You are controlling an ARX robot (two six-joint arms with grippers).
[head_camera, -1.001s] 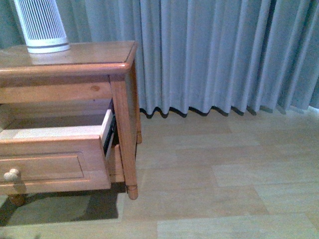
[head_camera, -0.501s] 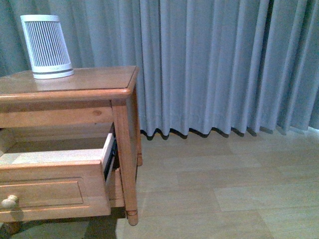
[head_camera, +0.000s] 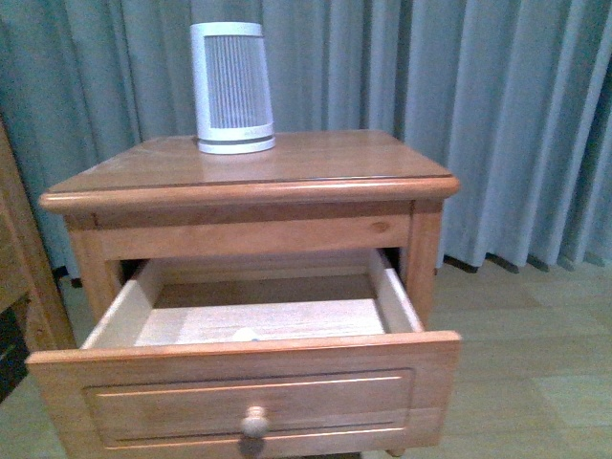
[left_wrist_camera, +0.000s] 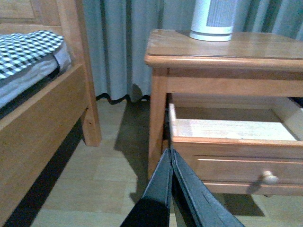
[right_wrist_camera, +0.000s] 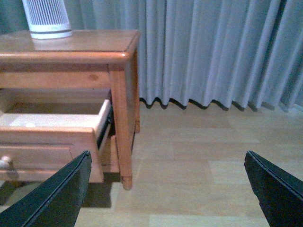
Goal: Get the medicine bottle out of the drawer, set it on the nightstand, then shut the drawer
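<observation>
Right now the drawer [head_camera: 397, 298] stands pulled well out of the nightstand [head_camera: 316, 164], so the step in hand, as I judge it, is the reach for the medicine bottle [head_camera: 247, 335]. Of that I see only a small pale sliver peeping over the inside edge of the drawer front, near its middle and above the knob [head_camera: 254, 422]. It seems to lie on the pale drawer bottom hard against the front board; which way it is turned I cannot tell.

My right pincer [right_wrist_camera: 167, 155] hangs spread wide and empty, off to the side of the nightstand over the wooden floor [right_wrist_camera: 213, 142]. My left pincer [left_wrist_camera: 170, 158] has its fingers pressed together on nothing, low before the nightstand's leg on the side of the bed frame [left_wrist_camera: 47, 109].

To do this well I would send the spread right one. It should come over the drawer front from above and drop steeply, because the bottle sits tucked under that edge. I would set the fingers astride the cylinder's short width and close gently, since smooth rounded plastic will likely roll or squirt away. Then lift clear of the overhanging top before setting it down apart from the ribbed white appliance [head_camera: 232, 88].
</observation>
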